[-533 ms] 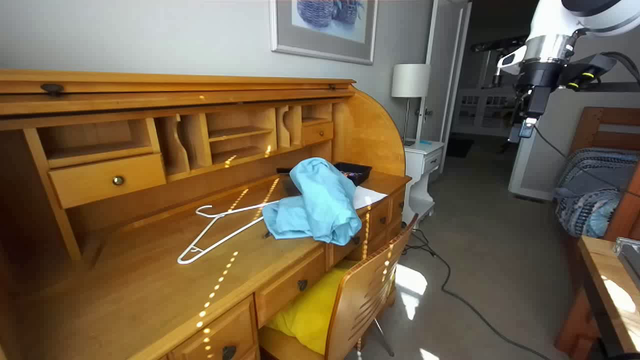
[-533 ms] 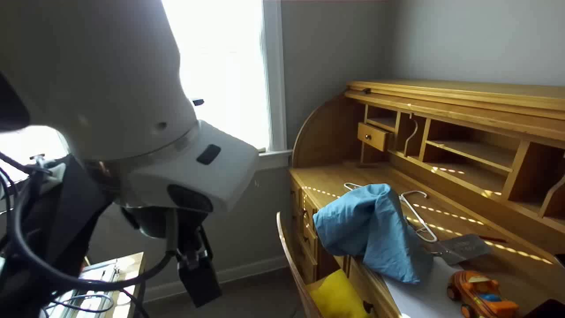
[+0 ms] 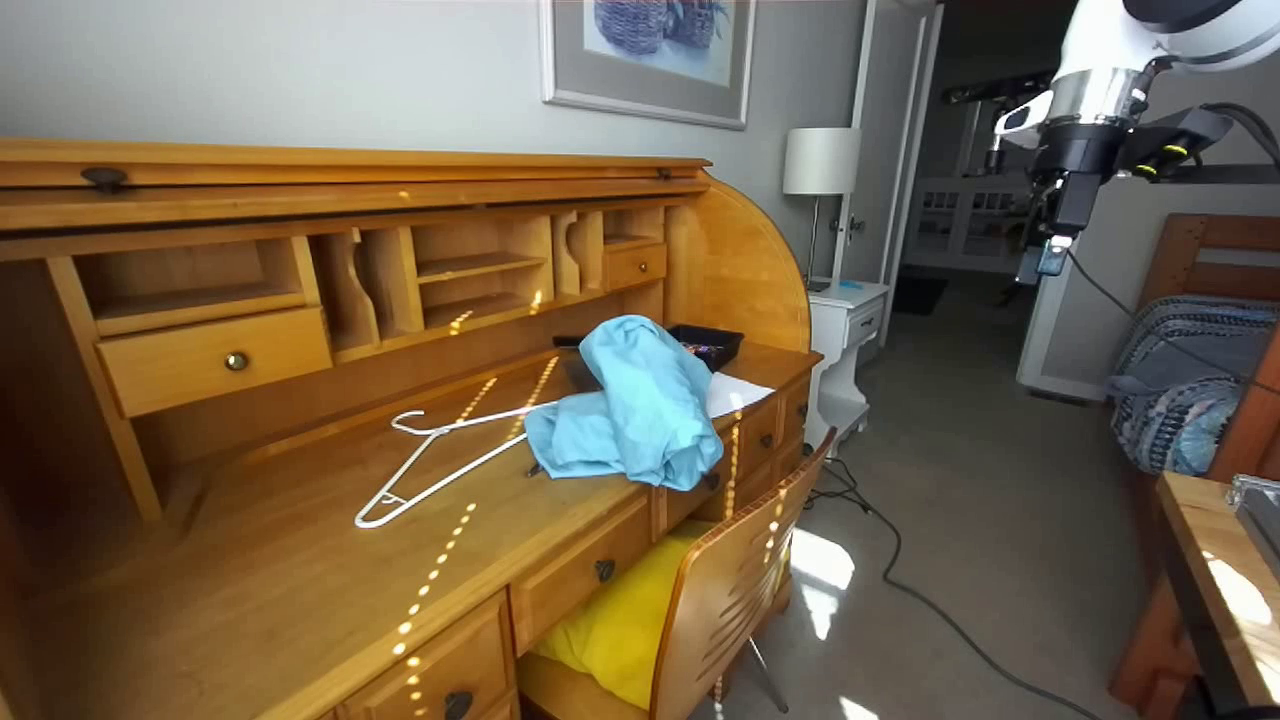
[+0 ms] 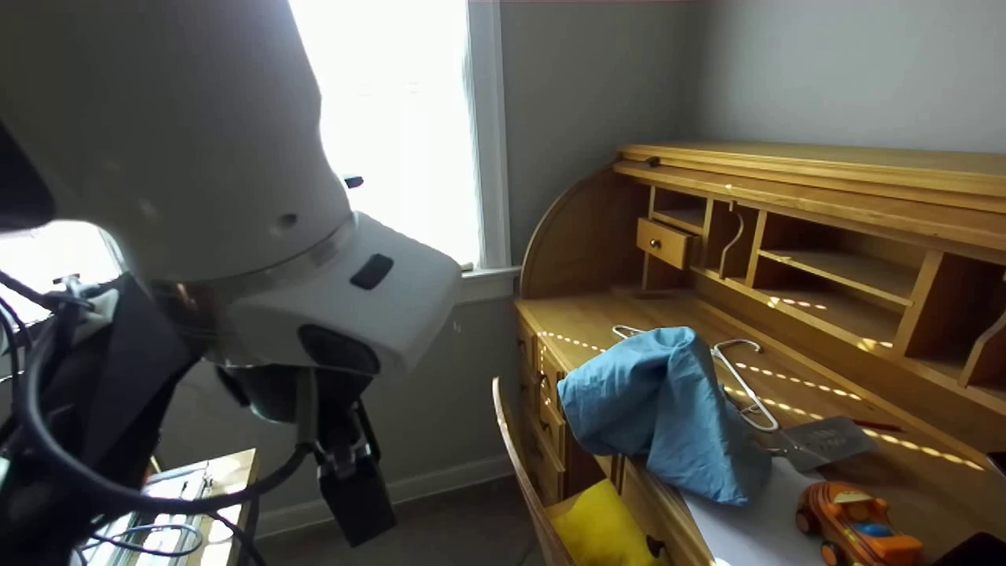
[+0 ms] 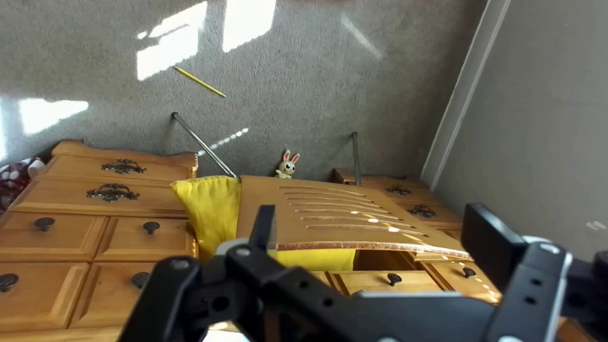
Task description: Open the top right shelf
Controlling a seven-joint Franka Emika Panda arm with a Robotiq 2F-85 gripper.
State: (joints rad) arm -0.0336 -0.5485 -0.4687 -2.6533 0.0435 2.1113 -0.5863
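1. Top right shelf, a shallow honey-brown wooden drawer, sat directly under the worktop at the right-hand end of the desk, which fell at the left edge of the upside-down wrist view. Its front looked flush with the neighbouring drawer, so it appeared closed.
2. The fingers were spread wide, with nothing held between them. In both exterior views they hung in the air, tips downward, well apart from the desk.
3. A wooden chair stood at the near side of the desk, its slotted back outward and a yellow cushion on its seat.
4. On the worktop, a blue cloth lay bunched over part of a white hanger. To the right of the cloth stood a black tray, near the desk's curved end. In an exterior view an orange toy car stood beside a sheet of white paper.
5. A yellow pencil lay on the carpet; a small white rabbit figure showed just past the chair back.
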